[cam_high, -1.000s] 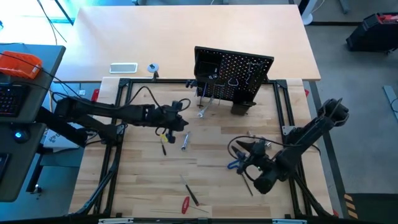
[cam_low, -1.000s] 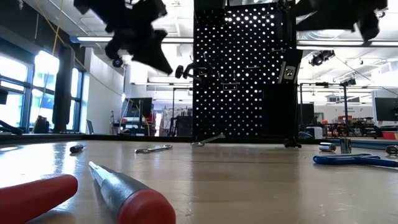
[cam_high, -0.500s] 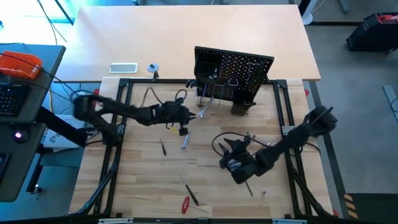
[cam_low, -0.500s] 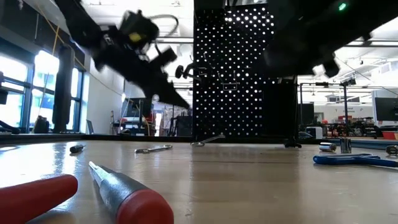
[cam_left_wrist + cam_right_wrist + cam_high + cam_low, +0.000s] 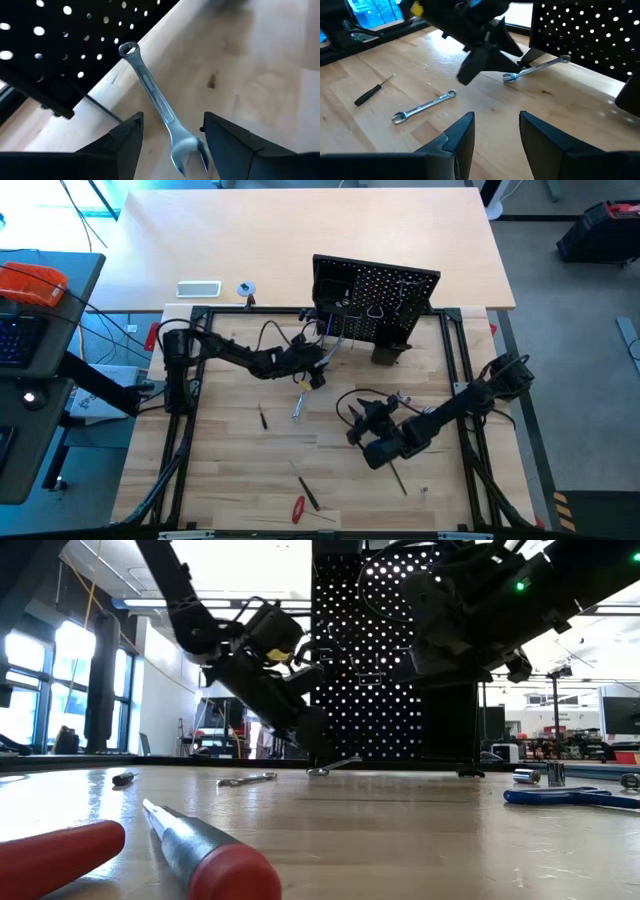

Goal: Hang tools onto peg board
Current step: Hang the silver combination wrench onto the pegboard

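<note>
A silver wrench [image 5: 150,90] lies flat on the table just in front of the black peg board [image 5: 375,300], its ring end toward the board. My left gripper [image 5: 172,117] is open and slants down over it, one finger on either side of the wrench's open-jawed end [image 5: 185,150]; I see no touch. In the high view this gripper [image 5: 318,370] sits near the board's foot. My right gripper [image 5: 496,122] is open near the table's middle [image 5: 360,422], nothing between its fingers, facing the left gripper.
A second wrench [image 5: 298,408] and a small black screwdriver [image 5: 263,416] lie left of centre. Two red-handled screwdrivers [image 5: 300,502] lie near the front edge. A blue-handled tool [image 5: 560,796] lies at the right. A small black bin [image 5: 388,355] stands at the board's foot.
My left gripper has come down and gone toward the far right, to the wrench at the peg board's foot, tipping its fingers downward. My right gripper has sunk and moved toward the table's left, nearer the middle. No tool has moved.
</note>
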Tool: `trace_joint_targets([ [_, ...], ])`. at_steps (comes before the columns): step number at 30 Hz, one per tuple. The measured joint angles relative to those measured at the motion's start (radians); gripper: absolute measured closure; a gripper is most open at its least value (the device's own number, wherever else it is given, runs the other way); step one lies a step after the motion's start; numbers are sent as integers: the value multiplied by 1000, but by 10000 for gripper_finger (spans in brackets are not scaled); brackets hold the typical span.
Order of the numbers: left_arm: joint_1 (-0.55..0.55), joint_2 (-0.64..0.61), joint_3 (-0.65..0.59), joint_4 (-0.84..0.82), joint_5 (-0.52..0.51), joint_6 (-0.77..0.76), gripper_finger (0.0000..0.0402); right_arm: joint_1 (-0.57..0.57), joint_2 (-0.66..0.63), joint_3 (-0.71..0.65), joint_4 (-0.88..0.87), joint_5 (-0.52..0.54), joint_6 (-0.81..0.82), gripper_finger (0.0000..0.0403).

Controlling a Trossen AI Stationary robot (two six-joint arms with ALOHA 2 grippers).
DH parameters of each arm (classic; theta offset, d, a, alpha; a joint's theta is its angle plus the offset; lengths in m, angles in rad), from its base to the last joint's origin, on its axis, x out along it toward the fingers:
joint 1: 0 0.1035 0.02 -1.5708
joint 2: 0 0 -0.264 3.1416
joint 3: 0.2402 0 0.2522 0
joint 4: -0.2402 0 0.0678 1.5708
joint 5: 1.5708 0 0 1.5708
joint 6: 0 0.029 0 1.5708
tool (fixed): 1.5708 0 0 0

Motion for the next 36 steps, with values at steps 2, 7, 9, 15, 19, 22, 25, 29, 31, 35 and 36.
trace_joint_targets([
  [2,9,14,27,-21,4,-23,201,1,0,0,-3,0,-4,254],
  [7,37,56,79,-77,2,-85,201,4,0,0,-2,6,-19,254],
  [9,43,69,90,-79,15,-115,201,9,0,0,-6,7,-19,254],
  [15,36,84,94,-94,4,-154,202,32,0,0,-15,20,-19,254],
  [19,22,84,94,-108,-36,-168,202,52,0,0,-18,31,-19,254],
  [22,5,84,93,-114,-73,-172,202,62,0,0,-19,33,-19,254],
  [25,-7,84,93,-130,-106,-170,203,74,0,0,-19,36,-19,253],
  [29,-12,80,93,-168,-107,-173,220,90,0,0,-19,52,-14,254],
  [31,-12,80,95,-192,-96,-173,236,96,0,0,-21,58,-8,254],
  [35,-12,77,97,-244,-36,-177,277,102,0,0,-20,68,-8,254],
  [36,-12,77,98,-263,-23,-176,288,103,0,0,-19,69,-7,254],
])
